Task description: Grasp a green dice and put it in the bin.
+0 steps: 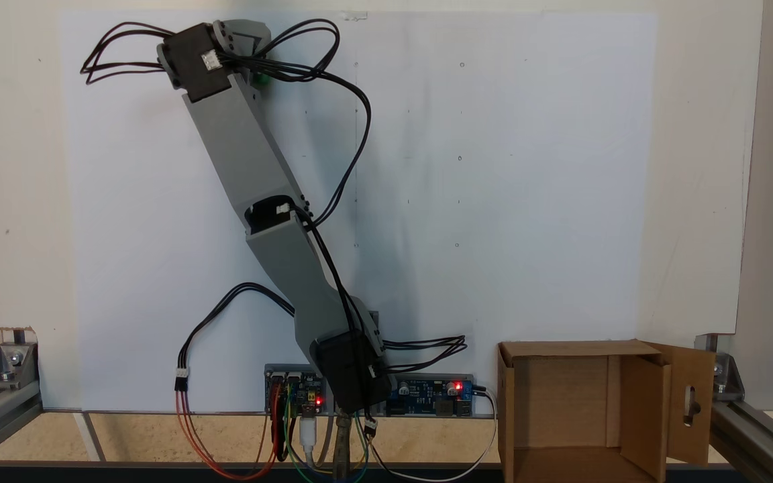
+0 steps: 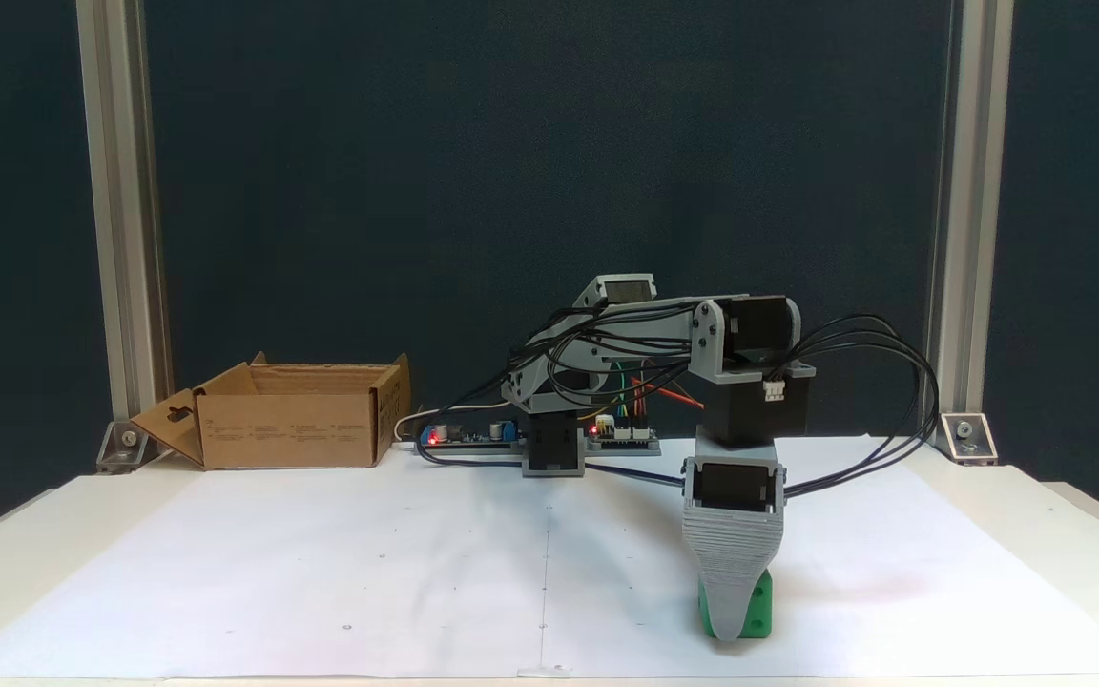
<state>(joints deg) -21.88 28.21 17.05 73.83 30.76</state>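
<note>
One jaw of the gripper (image 2: 734, 625) shows in a fixed view, pointing down over the green dice (image 2: 756, 603), which sits on the white paper (image 2: 321, 572) well apart from the bin (image 2: 287, 429); whether the jaws clamp it I cannot tell. From above, a green sliver of the dice (image 1: 262, 79) peeks beside the gripper (image 1: 252, 64), diagonally far from the bin (image 1: 588, 402).

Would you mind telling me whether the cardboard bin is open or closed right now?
Open: the bin's flaps are folded outward in both fixed views, and its bare brown inside shows from above, with nothing visible in it.
</note>
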